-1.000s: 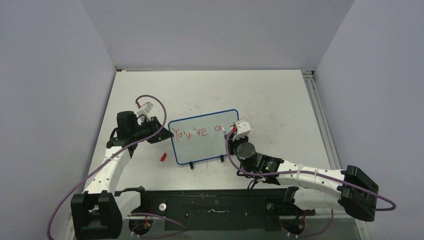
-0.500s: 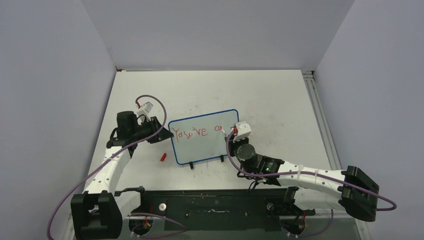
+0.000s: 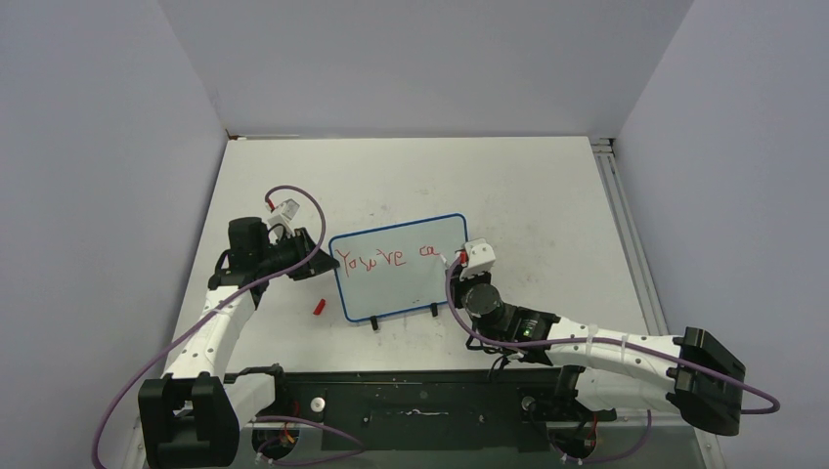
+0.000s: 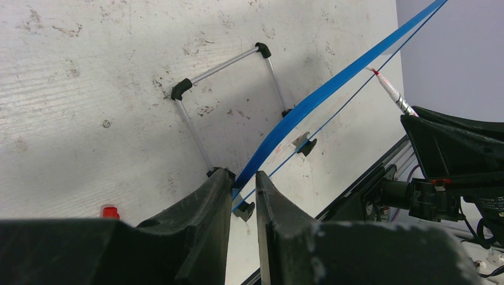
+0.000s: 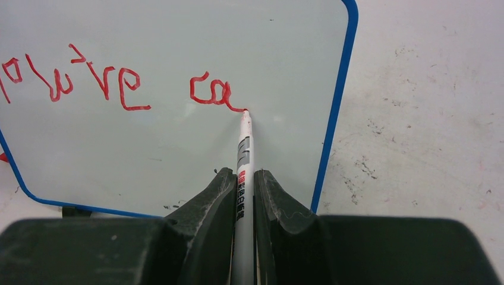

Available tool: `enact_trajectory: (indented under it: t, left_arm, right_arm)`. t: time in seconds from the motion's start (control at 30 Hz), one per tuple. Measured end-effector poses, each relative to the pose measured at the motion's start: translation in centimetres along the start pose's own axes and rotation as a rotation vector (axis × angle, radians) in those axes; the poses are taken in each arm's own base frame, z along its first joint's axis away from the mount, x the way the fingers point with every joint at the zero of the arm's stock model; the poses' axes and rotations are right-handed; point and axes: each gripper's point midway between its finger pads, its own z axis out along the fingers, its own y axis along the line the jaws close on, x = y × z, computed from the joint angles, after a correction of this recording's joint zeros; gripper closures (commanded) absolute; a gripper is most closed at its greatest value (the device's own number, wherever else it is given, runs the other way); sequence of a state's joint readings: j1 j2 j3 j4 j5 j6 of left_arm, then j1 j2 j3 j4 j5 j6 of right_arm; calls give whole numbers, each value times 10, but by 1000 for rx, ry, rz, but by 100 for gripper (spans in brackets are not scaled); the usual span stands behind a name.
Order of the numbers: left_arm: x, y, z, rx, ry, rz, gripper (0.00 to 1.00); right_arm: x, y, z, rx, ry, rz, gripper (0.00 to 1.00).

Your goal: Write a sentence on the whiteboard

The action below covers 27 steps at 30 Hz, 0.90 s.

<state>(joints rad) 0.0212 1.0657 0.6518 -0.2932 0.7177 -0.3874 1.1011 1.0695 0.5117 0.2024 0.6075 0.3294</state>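
The sentence [image 5: 119, 83] reads roughly "You're ca" in red. The right fingers [image 5: 226, 184] are clamped on a marker [image 5: 243, 148] that runs straight out ahead of them, its tip touching the whiteboard [image 5: 178, 154] at the tail of the "a". The next letters would go toward the blue right edge, which is near. The left fingers [image 4: 221, 187] pinch the board's left frame, steadying it propped on the table [image 3: 508, 186]

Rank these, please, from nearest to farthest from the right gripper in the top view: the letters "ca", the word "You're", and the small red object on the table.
1. The letters "ca", just left of the right gripper.
2. The word "You're", on the whiteboard's left half.
3. The small red object, on the table beyond the whiteboard's left edge.
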Motion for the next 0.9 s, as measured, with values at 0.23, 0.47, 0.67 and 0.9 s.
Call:
enact_trajectory:
  t: [0.23,0.47,0.67,0.9]
  left_arm:
    - [0,0,0,0,0,0,80]
    - [0,0,0,-1,0,0,80]
    - [0,0,0,-1,1,-1,80]
    - [0,0,0,-3,0,-1,80]
  right_arm:
    - [0,-1,0,7,1,-5,95]
    - [1,-2,-1,8,10,-15,95]
    - [-8,3,-3,-18,11,-15,95]
    - [-28,9,-9,-52,-10,-5,95]
